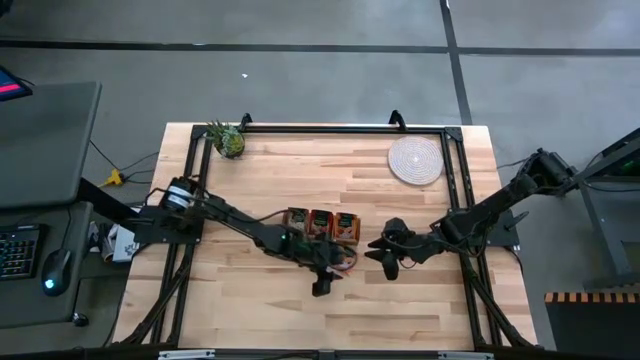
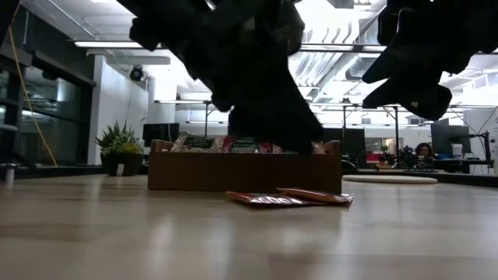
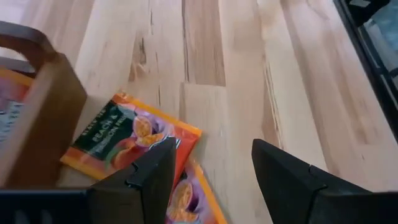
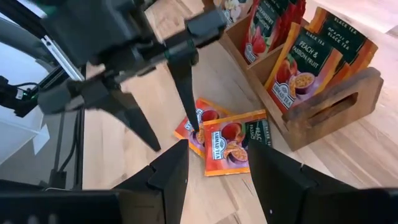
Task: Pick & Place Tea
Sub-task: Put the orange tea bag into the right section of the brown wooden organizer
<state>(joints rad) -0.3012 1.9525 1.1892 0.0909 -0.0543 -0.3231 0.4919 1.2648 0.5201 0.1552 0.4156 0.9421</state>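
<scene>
Two orange-red tea sachets lie flat and overlapping on the table just in front of the wooden box; they also show in the low view and the left wrist view. More sachets stand upright in the box's compartments. My left gripper is open and hangs above the loose sachets, fingers pointing down; the right wrist view shows its fingers over them. My right gripper is open and hovers to the right of the sachets, touching nothing.
A round pale woven mat lies at the far right of the table. A small pineapple-like plant stands at the far left corner. Black frame rails run along the table's sides. Bare wood stretches toward the near edge.
</scene>
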